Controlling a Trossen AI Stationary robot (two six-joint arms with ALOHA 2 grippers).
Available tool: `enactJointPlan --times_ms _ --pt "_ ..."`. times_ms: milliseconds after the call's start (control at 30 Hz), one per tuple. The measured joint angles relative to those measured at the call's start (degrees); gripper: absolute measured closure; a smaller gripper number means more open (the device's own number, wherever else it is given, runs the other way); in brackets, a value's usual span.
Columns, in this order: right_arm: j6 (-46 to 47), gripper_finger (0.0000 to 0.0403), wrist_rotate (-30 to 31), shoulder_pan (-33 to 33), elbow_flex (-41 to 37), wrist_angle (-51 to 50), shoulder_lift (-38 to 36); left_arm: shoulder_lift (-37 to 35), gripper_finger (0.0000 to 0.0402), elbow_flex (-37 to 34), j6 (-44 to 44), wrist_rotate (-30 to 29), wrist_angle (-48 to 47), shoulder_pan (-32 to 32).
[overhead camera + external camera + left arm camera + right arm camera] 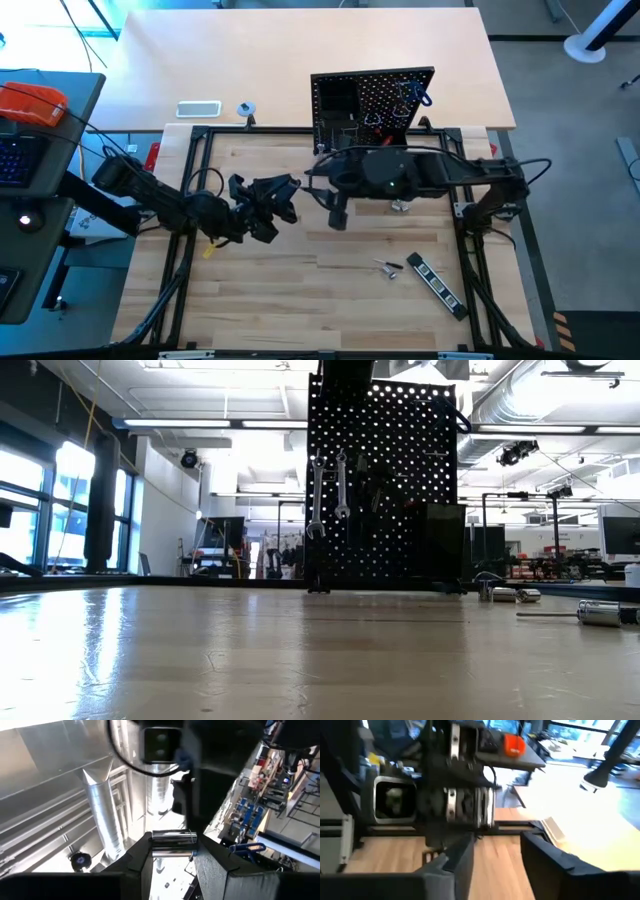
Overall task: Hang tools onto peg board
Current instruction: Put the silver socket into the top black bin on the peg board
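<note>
The peg board point(372, 100) stands upright at the table's far edge. Two silver wrenches point(316, 500) hang on its front beside a black bin point(440, 540), and a blue-handled tool like pliers hangs there too. My left gripper point(172, 862) is raised over the table's middle, slanting upward, shut on a short silver tool point(172, 842). My right gripper point(495, 855) stands open, level, right in front of the left gripper point(465, 805), with nothing between its fingers. A black striped bar point(437, 285) and a small silver tool point(388, 267) lie flat on the table at the near right. My left gripper pinches the silver tool's shiny round barrel point(172, 836) between its two fingers, which lie across it. The fingers slant upward from the table's left. The tool is lifted clear of the table; the rest of it does not show.
On the desk beyond the frame lie a white flat rectangle point(198, 108) and a small tape roll point(246, 108). A black metal frame point(195, 180) borders the wooden table. Bare wood point(300, 290) lies toward the near edge.
</note>
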Motion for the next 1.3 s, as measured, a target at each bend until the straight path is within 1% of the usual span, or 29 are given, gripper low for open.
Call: enactJointPlan --times_ms 133,233,300,367,533,700,833,933,1133,1233,1300 --pt "1.4 0.0219 5.6 1.5 0.0 -5.0 -1.5 -1.1 0.0299 0.0 -1.7 0.0 -0.1 0.7" --pt "4.0 0.0214 8.9 2.8 0.1 -11.2 -2.2 -2.6 0.0299 0.0 -5.4 0.1 -1.3 1.9" --pt "6.0 0.0214 10.2 3.9 0.1 -16.3 -2.1 -3.9 0.0299 0.4 -8.7 0.0 -4.0 3.0" --pt "8.6 0.0215 11.6 4.9 0.0 -21.0 -2.0 -5.2 0.0299 2.0 -12.8 0.2 -9.7 4.3" --pt "15.0 0.0215 18.0 8.0 0.0 -32.9 -1.7 -6.9 0.0299 10.1 -26.6 2.0 -30.2 8.7" --pt "22.0 0.0215 23.4 11.8 0.0 -42.6 -1.1 -6.9 0.0299 19.7 -39.4 8.0 -47.7 15.1" --pt "26.8 0.0215 24.4 14.8 0.0 -49.2 -0.1 -6.9 0.0299 28.2 -51.0 15.5 -61.9 21.5" --pt "28.3 0.0215 24.4 16.7 0.0 -51.7 0.6 -5.8 0.0299 34.9 -59.0 21.9 -70.7 26.3" --pt "24.6 0.0215 23.9 19.8 0.0 -49.4 1.2 0.0 0.0299 46.7 -69.2 32.8 -86.2 33.6" --pt "21.3 0.0215 22.8 20.9 0.0 -46.4 1.2 3.4 0.0299 51.3 -72.2 37.9 -91.4 36.2" --pt "18.5 0.0215 20.8 21.2 0.0 -43.8 1.2 5.6 0.0299 53.7 -73.6 39.7 -93.5 37.7"
